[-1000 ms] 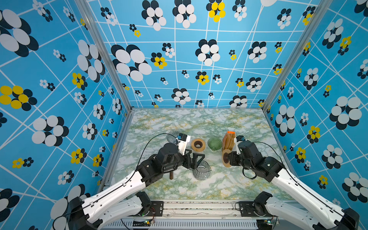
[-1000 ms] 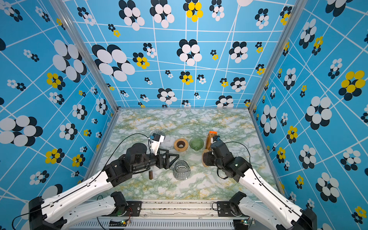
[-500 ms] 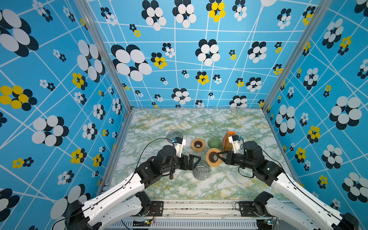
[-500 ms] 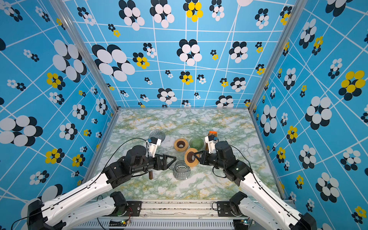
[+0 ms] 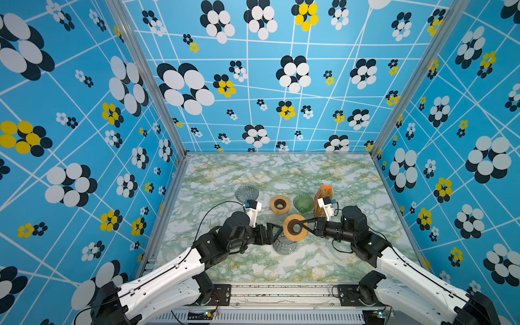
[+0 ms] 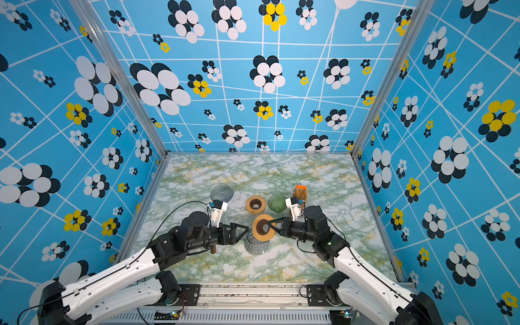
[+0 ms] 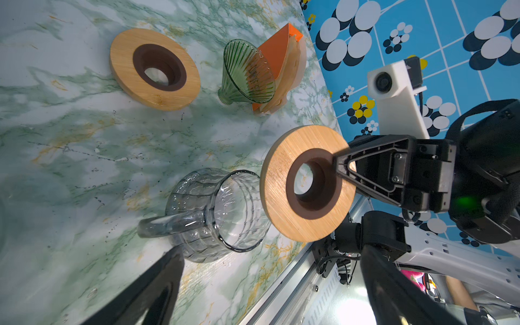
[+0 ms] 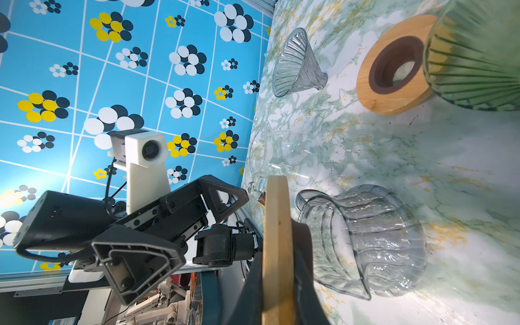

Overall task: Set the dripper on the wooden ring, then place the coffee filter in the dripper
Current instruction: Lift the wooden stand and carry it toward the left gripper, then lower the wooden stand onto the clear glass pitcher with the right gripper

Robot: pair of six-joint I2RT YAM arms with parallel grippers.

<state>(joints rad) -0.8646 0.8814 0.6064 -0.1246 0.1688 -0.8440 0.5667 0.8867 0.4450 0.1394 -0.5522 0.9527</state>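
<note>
Right gripper (image 5: 300, 225): jaws nearly closed, clamped on the rim of a wooden ring (image 7: 277, 197) with a dark inner collar. The ring is held on edge, off the table (image 5: 281, 174), close above the mouth of an upright glass carafe (image 5: 284, 247) (contact cannot be told). Left gripper (image 6: 247, 232): jaws spread wide and holding nothing, just beside the carafe and facing the ring. Behind, in a row across the table, the coffee filters (image 5: 323, 197) stand as a tan stack in an orange holder at the right end. The green dripper (image 5: 303, 203) stands upright beside them. Then come a second wooden ring (image 5: 285, 209), lying flat, and a clear dripper (image 5: 247, 193) standing upright, well apart from the filters.
</note>
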